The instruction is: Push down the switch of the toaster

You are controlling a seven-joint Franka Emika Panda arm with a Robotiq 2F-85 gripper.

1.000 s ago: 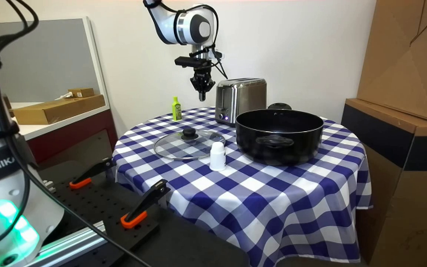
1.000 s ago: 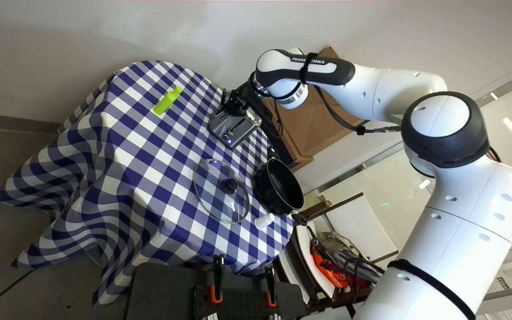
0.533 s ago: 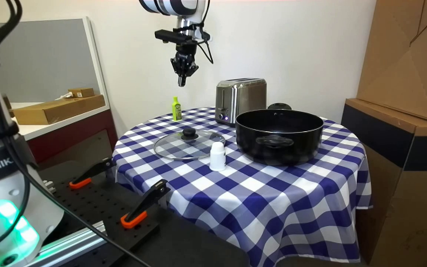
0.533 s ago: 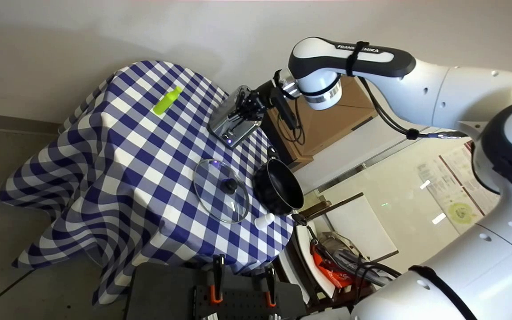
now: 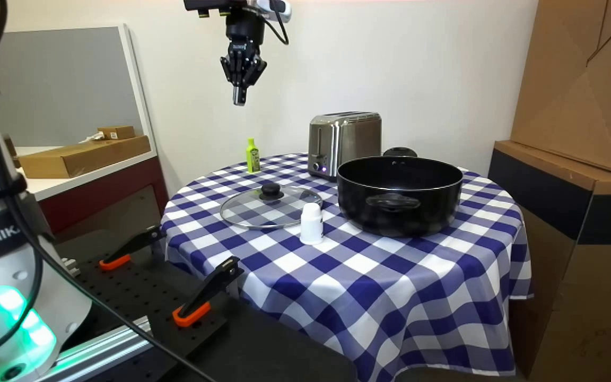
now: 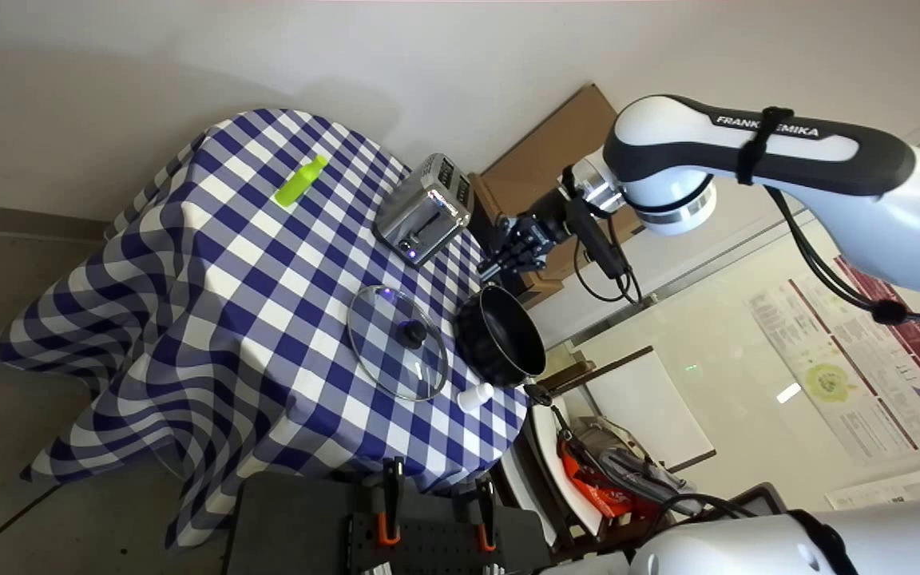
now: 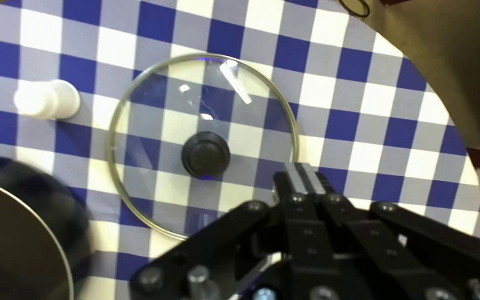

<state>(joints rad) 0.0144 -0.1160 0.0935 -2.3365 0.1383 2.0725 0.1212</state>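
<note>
Fingers (image 7: 293, 179) pressed together, side by side, make one narrow stub at the end of my gripper (image 5: 239, 100), which points down and hangs in the air well above the tablecloth (image 5: 289, 262). Seen from my wrist, their tips line up with the rim of a glass lid (image 7: 173, 166), lying flat with its black knob (image 7: 205, 155) upward (bright streaks of light shine back at me from the glass). Just beside that rim a white bottle (image 7: 52, 99) stands upright, and near both sits a black pot (image 5: 427, 212), a handle on either side of it.

The toaster (image 5: 345, 143), the thing my task names, is well apart from my fingers. In both exterior views it stands upright on the cloth, beyond the pot, toward the table edge by the wall. Its slots face up, and a small violet-blue light (image 6: 412, 254) glows beside a round dial (image 5: 316, 166) on its narrow end. Whether its switch is up or down I cannot tell; it is too small from here.

Apart from it, a lime-green bottle (image 5: 253, 157) stands upright. Nearer my base (image 5: 59, 305), two black clamps (image 5: 208, 288) with orange ends sit on a dark perforated board (image 5: 146, 297).
</note>
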